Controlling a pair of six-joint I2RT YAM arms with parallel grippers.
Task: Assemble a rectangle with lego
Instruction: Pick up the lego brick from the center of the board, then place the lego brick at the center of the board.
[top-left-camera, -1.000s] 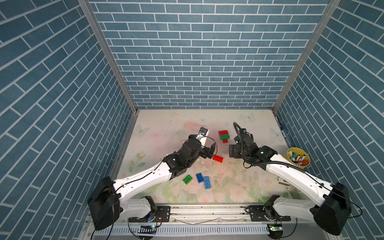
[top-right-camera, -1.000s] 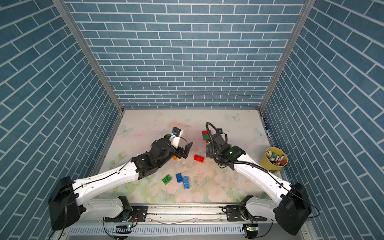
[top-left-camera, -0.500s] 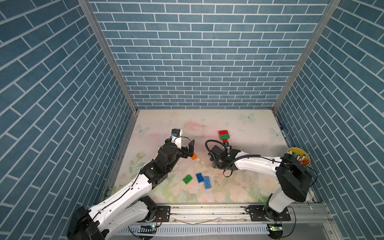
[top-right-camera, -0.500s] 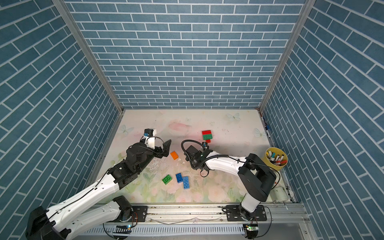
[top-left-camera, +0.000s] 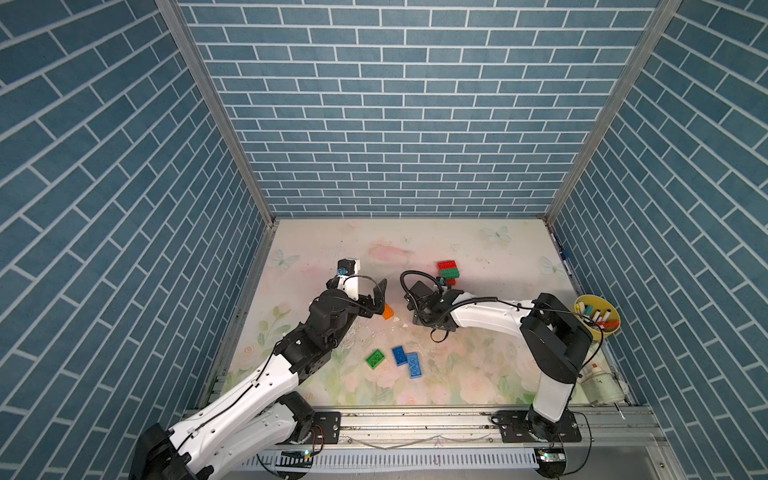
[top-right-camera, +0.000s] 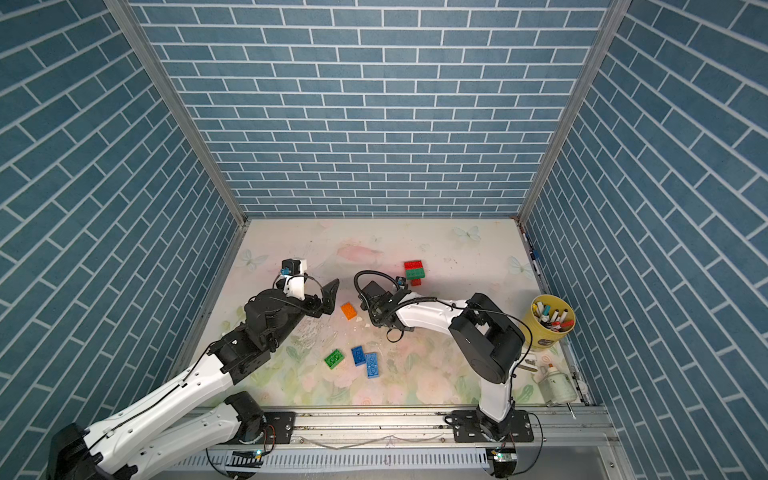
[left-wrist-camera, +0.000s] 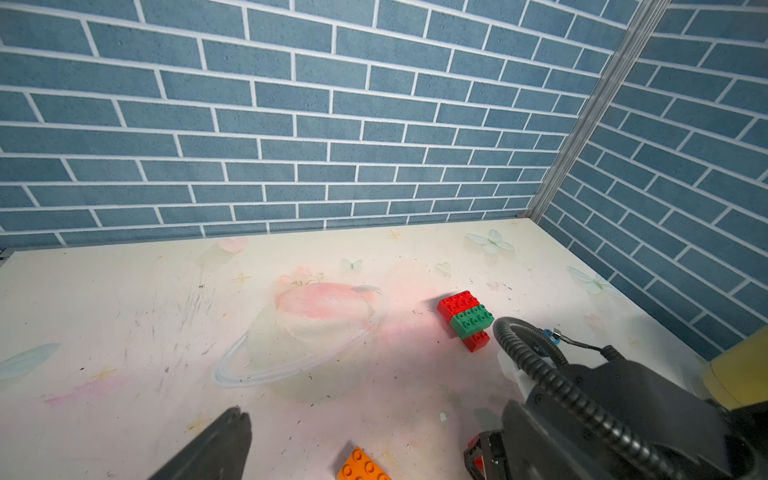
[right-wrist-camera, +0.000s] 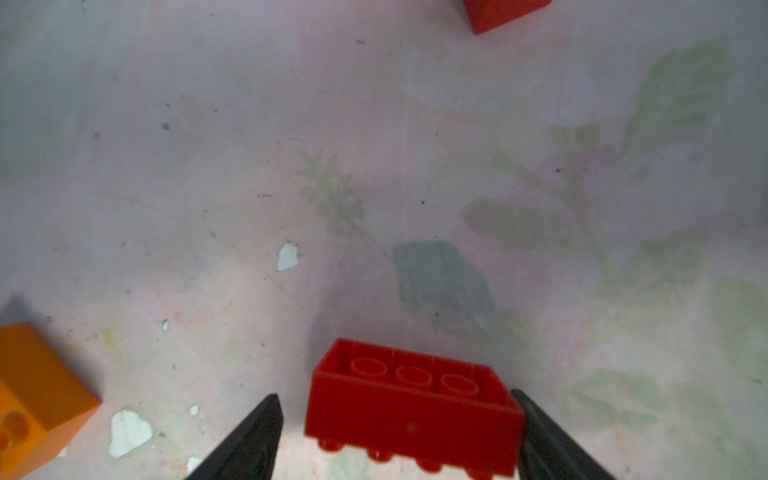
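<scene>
The right gripper (right-wrist-camera: 394, 395) stands spread around a loose red brick (right-wrist-camera: 415, 409). One finger (right-wrist-camera: 540, 432) is against its end and the other just clear, so it brackets the brick without pinching it. The brick is tipped so its hollow underside shows, probably bound for the red and green row (top-left-camera: 448, 269) just beyond this gripper. The left gripper (top-right-camera: 327, 300) hangs wide and empty, with the orange brick (top-right-camera: 349, 311) just ahead of its tips, likely its own pick. A green brick (top-left-camera: 375, 358) and two blue bricks (top-left-camera: 407, 360) wait behind both.

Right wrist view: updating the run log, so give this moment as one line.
right tool: open around red brick, one side gapped | left tool: open, empty, near orange brick | red-green stack: stands apart
</scene>
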